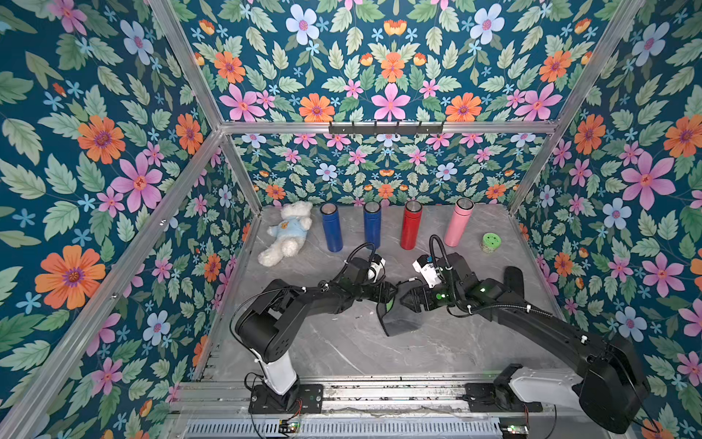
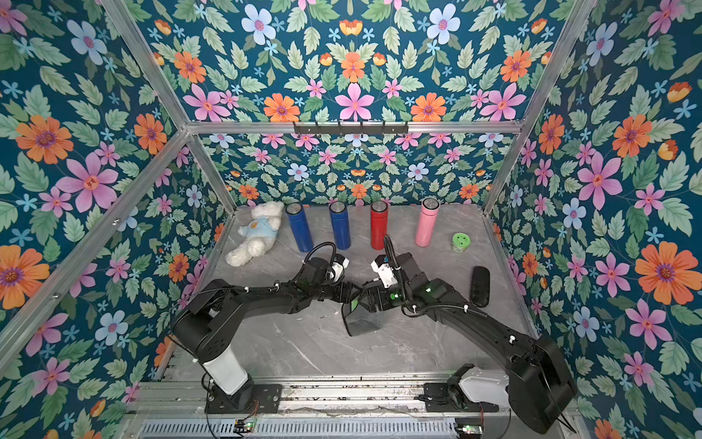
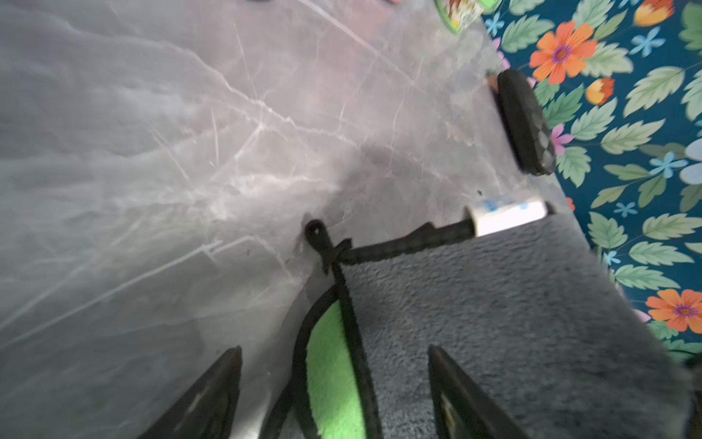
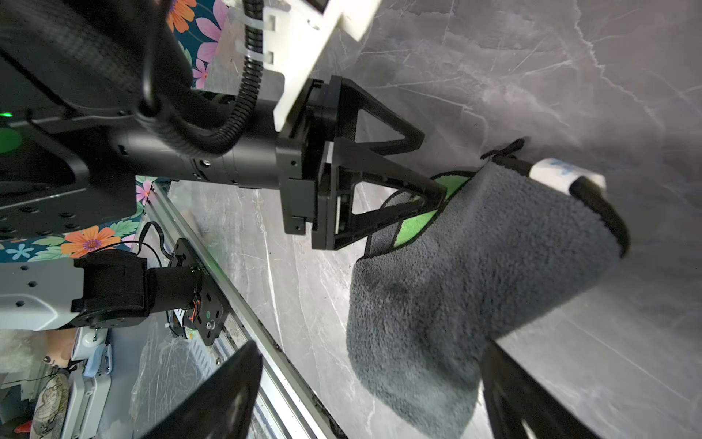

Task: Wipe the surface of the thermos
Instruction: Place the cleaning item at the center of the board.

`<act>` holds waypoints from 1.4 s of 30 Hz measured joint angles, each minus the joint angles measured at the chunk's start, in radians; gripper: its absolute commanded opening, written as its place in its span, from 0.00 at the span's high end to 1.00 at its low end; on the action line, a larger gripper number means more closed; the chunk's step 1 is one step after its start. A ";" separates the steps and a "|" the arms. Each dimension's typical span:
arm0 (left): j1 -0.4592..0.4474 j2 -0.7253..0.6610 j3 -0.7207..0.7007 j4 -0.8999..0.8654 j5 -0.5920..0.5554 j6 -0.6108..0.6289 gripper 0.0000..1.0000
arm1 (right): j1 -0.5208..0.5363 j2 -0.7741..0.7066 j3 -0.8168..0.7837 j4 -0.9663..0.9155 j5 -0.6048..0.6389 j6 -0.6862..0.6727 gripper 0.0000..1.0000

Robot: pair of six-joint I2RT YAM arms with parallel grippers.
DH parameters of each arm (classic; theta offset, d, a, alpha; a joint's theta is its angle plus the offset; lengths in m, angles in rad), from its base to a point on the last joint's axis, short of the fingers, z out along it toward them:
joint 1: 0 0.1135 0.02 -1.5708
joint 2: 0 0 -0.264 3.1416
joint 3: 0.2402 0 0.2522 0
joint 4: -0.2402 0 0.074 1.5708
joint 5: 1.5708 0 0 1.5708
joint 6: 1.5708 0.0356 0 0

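Several thermoses stand upright in a row at the back of the table: two blue (image 1: 331,228) (image 1: 372,226), a red one (image 1: 411,226) and a pink one (image 1: 458,224). A grey cloth (image 1: 404,319) with green lining and a black hem lies mid-table, one edge raised. My left gripper (image 1: 389,298) is open and straddles that raised edge; in the left wrist view the left gripper (image 3: 334,347) has the hem between its spread fingers. My right gripper (image 1: 406,300) faces it from the other side. In the right wrist view the right gripper (image 4: 372,342) stands open, with the cloth (image 4: 475,266) hanging partly between its fingers.
A white teddy bear (image 1: 286,237) lies at the back left. A green-lidded jar (image 1: 490,243) stands to the right of the pink thermos. A black oval case (image 1: 513,279) lies by the right wall. The metal rail (image 1: 380,391) carrying both arm bases runs along the front.
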 measured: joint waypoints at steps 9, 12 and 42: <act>-0.027 0.054 0.059 -0.101 -0.027 0.005 0.47 | -0.008 -0.030 -0.006 0.000 0.010 0.000 0.11; -0.032 0.063 0.074 -0.130 -0.029 0.010 0.64 | -0.012 -0.034 -0.006 0.000 0.011 0.000 0.11; 0.208 -0.251 -0.001 -0.138 -0.058 0.031 1.00 | -0.111 -0.211 -0.079 -0.073 0.069 -0.012 0.06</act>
